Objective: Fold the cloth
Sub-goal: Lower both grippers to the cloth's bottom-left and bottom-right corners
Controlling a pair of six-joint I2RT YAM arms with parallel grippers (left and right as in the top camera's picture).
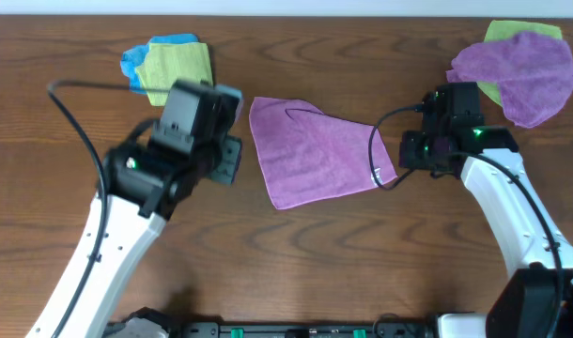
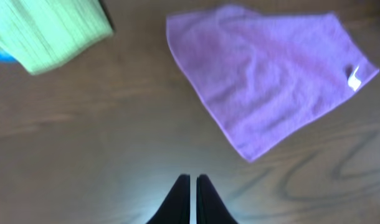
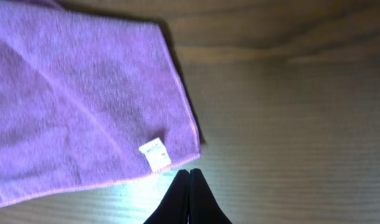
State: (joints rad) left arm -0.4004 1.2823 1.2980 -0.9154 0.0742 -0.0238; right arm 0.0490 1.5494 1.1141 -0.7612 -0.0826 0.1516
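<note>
The pinkish-purple cloth (image 1: 315,150) lies flat in the middle of the table. It shows in the left wrist view (image 2: 265,74) with its white tag (image 2: 355,78) at the right edge. In the right wrist view the cloth (image 3: 78,99) fills the left side, its tag (image 3: 154,154) near the bottom corner. My left gripper (image 2: 192,180) is shut and empty, above bare wood left of the cloth. My right gripper (image 3: 190,173) is shut and empty, just off the cloth's tagged corner, not touching it.
A lime-green cloth on a blue cloth (image 1: 169,64) lies at the back left, also in the left wrist view (image 2: 50,31). A violet cloth (image 1: 517,70) over a lime-green one (image 1: 521,31) lies at the back right. A black cable (image 1: 379,155) hangs by the cloth's right edge.
</note>
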